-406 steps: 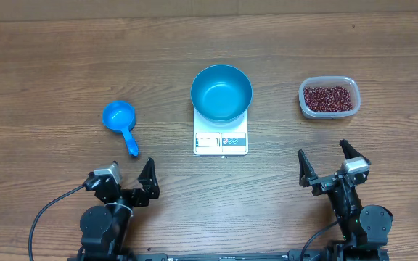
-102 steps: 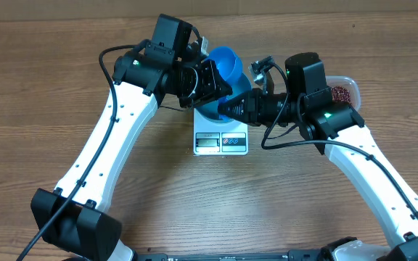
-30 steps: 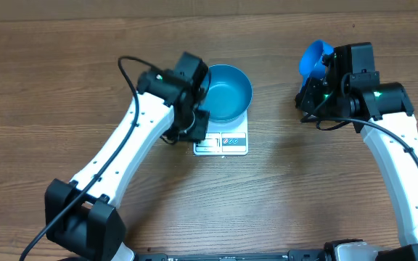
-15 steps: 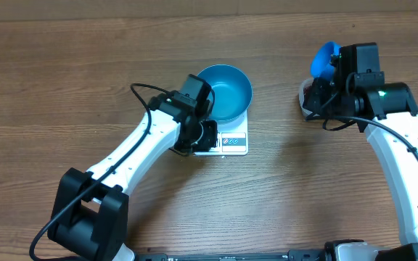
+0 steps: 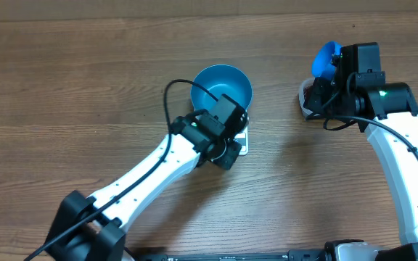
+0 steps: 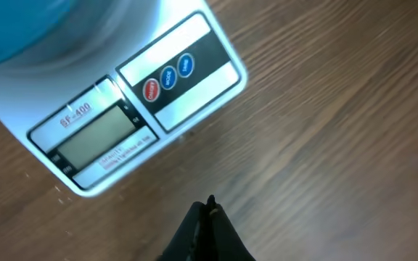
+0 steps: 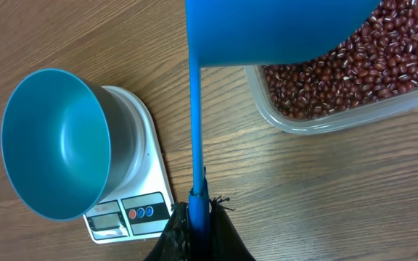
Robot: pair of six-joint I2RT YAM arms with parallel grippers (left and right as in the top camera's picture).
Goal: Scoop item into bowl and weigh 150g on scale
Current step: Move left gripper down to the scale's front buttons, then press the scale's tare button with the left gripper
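The empty blue bowl (image 5: 222,88) stands on the white scale (image 6: 129,116), which my left arm mostly covers in the overhead view. My left gripper (image 6: 209,205) is shut with nothing in it, low over the table just in front of the scale's buttons (image 6: 167,77). My right gripper (image 7: 199,199) is shut on the handle of the blue scoop (image 7: 281,29). The scoop's cup hangs over the clear tub (image 7: 318,123) of red-brown beans (image 7: 361,69). The bowl (image 7: 56,145) and scale (image 7: 147,199) also show at the left of the right wrist view.
In the overhead view my right arm hides most of the tub (image 5: 304,98) at the right. My left arm lies diagonally from the front left up to the scale. Bare wooden table surrounds everything.
My left arm has swung from the scale's left side round to its front, and its jaws have shut. My right arm has moved the scoop slightly right over the tub, then held still.
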